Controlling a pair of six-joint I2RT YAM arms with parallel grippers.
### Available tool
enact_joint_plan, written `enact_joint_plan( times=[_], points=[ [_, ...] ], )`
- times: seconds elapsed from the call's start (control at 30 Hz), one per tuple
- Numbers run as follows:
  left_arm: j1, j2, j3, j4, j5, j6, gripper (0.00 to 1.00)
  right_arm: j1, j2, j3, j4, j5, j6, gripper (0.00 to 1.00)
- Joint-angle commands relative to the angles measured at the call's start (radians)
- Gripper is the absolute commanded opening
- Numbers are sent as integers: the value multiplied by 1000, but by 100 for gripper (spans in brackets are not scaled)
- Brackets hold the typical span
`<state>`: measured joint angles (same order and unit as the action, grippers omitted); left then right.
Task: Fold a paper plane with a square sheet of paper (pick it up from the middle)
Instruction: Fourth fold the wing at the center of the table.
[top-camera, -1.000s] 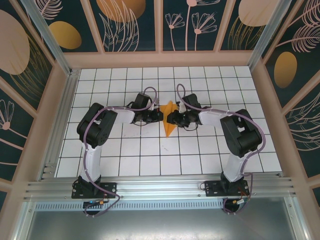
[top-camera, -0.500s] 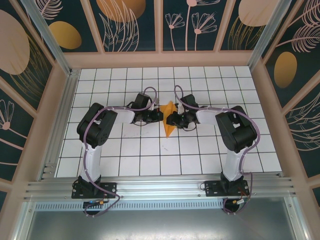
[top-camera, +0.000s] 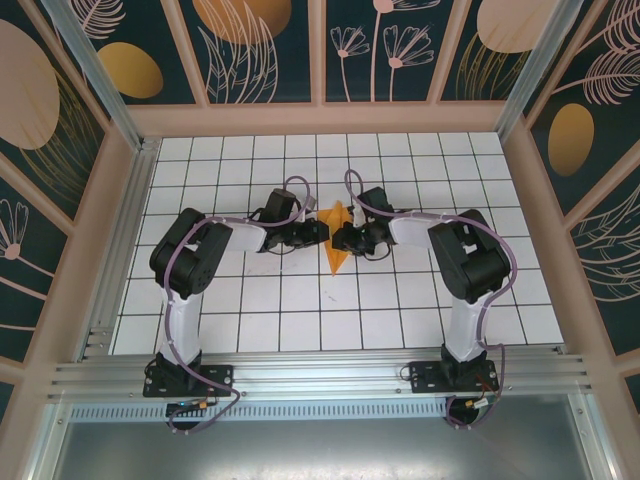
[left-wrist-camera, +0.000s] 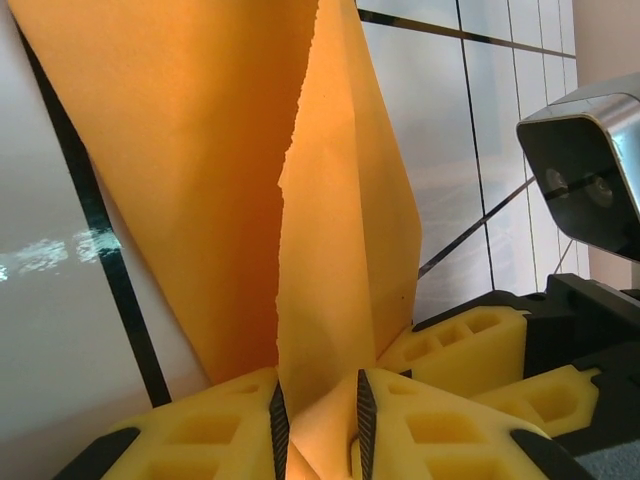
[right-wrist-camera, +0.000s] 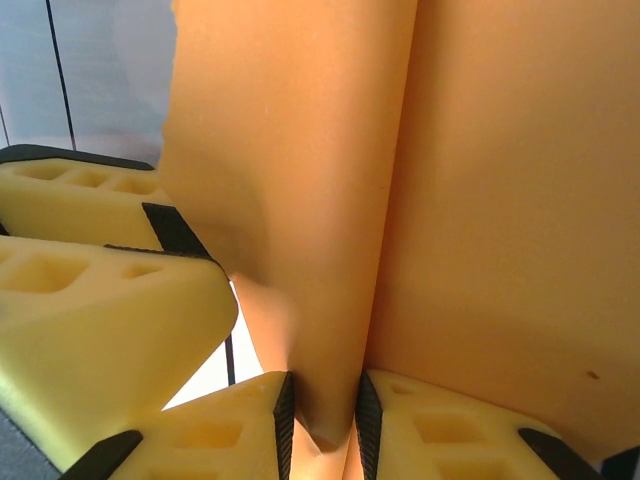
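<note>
- Rising over the desk, the paper sits between both grippers.
- Jaws of the left gripper and right gripper stand slightly apart around it; whether they pinch it, nobody can tell.
- Loose, it may flop; tugged, it may rip.

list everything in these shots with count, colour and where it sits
folded sheet of thin orange paper: one, orange, creased and standing at the table's middle, between the two grippers
white tiled table top: one, white with black grid lines, under everything
wall panels with leaf and flower prints: several, dark teal and peach, around the far and side edges
aluminium rails: several, silver, along the near edge under the arm bases
left arm: one, black and white with a purple cable, reaching inward
right arm: one, same colours, reaching inward
left gripper: one, yellow fingers with black pads, paper between the pads, grip unclear
right gripper: one, same colours, paper between the pads, grip unclear
</note>
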<state>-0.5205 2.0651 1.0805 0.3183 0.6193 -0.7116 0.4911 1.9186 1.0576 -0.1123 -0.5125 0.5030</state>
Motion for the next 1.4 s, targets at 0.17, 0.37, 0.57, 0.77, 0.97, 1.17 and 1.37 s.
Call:
enact_joint_plan(
  times=[0.17,0.37,0.57,0.77,0.97,1.17,1.37],
  points=[
    [-1,-8,-4,-51,-45,16,12,20,62,-2,-75,107,-24,29],
    [1,2,33,-159,-94,119,0,3,29,-39,-19,47,-29,41],
    [2,10,60,-205,-111,159,0,-8,9,-61,-8,31,-64,43],
    [4,-1,86,-237,-127,189,0,-32,-2,-83,14,11,-67,42],
    [5,15,95,-256,-138,203,0,-32,10,-82,2,21,-69,41],
    [5,30,107,-275,-119,216,0,-21,30,-64,-25,52,-88,36],
    [6,28,110,-285,-130,219,0,1,47,-55,-57,113,-125,31]
  ],
)
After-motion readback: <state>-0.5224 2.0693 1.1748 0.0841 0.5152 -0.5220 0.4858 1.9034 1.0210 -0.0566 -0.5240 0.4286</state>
